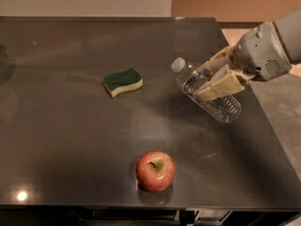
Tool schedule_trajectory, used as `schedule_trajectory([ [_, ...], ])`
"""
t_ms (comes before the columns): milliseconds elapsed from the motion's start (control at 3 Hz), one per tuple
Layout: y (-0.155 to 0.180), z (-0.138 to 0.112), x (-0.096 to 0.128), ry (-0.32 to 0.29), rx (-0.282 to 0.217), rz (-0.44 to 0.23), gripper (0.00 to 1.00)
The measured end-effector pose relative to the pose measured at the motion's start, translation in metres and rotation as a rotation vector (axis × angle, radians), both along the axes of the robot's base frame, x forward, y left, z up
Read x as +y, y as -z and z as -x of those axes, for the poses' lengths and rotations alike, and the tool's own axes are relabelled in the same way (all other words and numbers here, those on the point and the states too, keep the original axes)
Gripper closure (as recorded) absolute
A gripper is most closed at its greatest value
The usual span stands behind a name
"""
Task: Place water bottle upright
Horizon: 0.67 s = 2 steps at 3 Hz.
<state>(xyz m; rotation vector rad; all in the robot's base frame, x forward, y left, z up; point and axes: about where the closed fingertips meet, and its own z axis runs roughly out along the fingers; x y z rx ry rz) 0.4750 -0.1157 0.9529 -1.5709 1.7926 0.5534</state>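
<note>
The claw of the gripper (212,77) is seen near the right edge of the desk (70,140), clamped across the middle of the water bottle (226,108). The bottle is held tilted, its cap aimed towards the far left corner and its base towards the right edge, apparently off the surface. It is judged light, thin-walled and easily dented or slipped, so the ribbed middle is judged the safest hold, with gentle pressure.

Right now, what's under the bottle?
Only dark table shows under the tilted bottle, which the gripper clamps around its middle. Whether its base touches the table can't be told; the fingers cover its midsection.
</note>
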Motion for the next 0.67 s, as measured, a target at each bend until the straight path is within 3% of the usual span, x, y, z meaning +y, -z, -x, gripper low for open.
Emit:
schedule_trajectory([
  [667, -0.0159, 0.0114, 0.0086, 0.023, -0.012, -0.397, 1.00],
])
